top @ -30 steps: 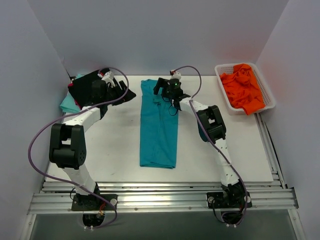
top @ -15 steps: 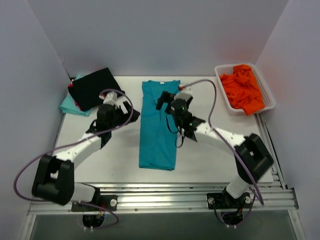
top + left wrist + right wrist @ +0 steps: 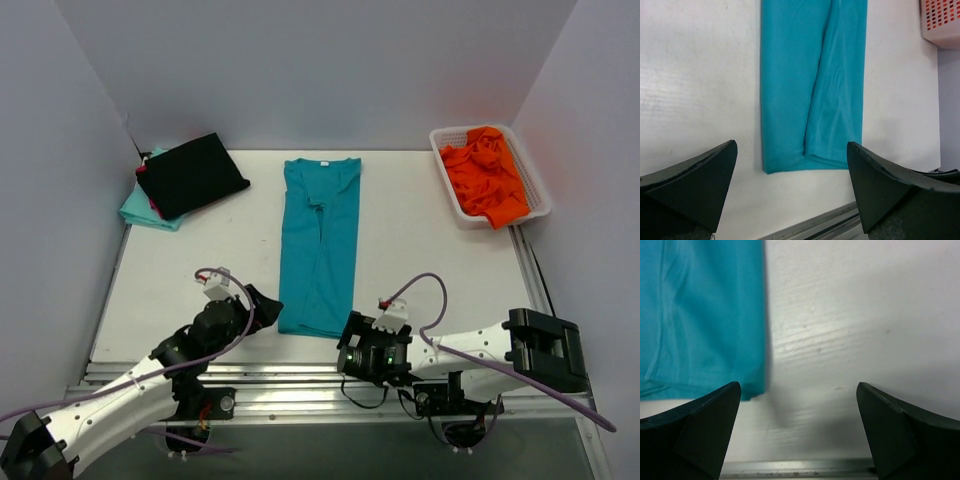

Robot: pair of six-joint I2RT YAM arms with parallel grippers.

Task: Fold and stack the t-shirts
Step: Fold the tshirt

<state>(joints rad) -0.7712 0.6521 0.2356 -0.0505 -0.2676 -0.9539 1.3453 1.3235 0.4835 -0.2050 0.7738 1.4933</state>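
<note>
Both arms are folded low at the near edge of the table [image 3: 200, 260], stretched almost flat toward its middle. The left claw [image 3: 258, 303] lies just off the near-left corner of the teal t-shirt [image 3: 320, 245], its arm running back diagonally to the near-left. In its wrist view the left claw [image 3: 790, 185] is spread wide with nothing between its fingers [image 3: 695, 180], and the shirt's near hem [image 3: 807, 162] sits just beyond the gap.

The right claw [image 3: 352, 345] points left at the shirt's near-right corner, the forearm lying along the table's near rail and the elbow off to the right. Its own camera shows the right claw [image 3: 797, 425] wide apart too, holding nothing, with the teal corner [image 3: 747, 390] close to its left finger [image 3: 700, 430]; I cannot tell whether it touches.

The teal t-shirt lies as a long narrow strip down the middle of the table, collar at the far end. At the far-left corner a folded black t-shirt [image 3: 190, 175] rests on top of another teal one [image 3: 140, 210]. Orange t-shirts [image 3: 485, 175] are heaped in the white basket [image 3: 540, 195] at the far right
</note>
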